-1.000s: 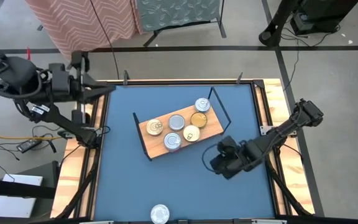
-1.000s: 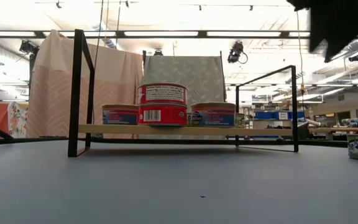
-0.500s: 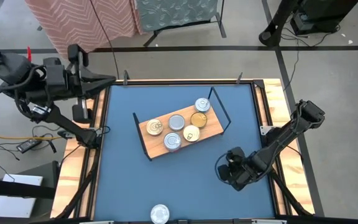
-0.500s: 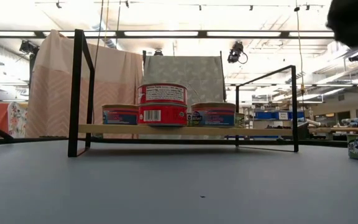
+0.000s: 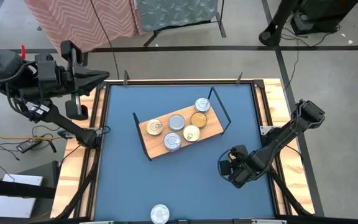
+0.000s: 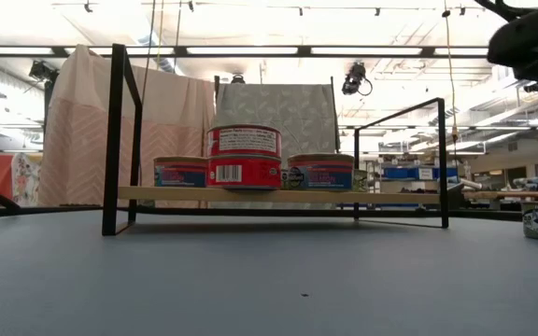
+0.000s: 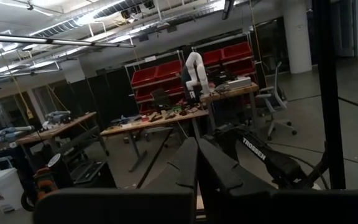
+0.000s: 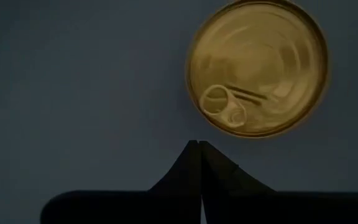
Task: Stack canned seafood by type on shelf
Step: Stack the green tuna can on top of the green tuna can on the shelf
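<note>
Blue table (image 5: 123,186): R fingers (image 8: 199,155) pressed together, empty, near gold tin (image 8: 257,67); L fingers (image 7: 197,165) pressed together.

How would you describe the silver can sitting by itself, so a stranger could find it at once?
Looking down from above, find the blue table with the wooden shelf near its middle. From the shelf, go straight to the table edge at the bottom of the picture, where the can sits. It has a silver lid and stands alone on the blue surface, while most of the other cans are grouped on the shelf.
</note>
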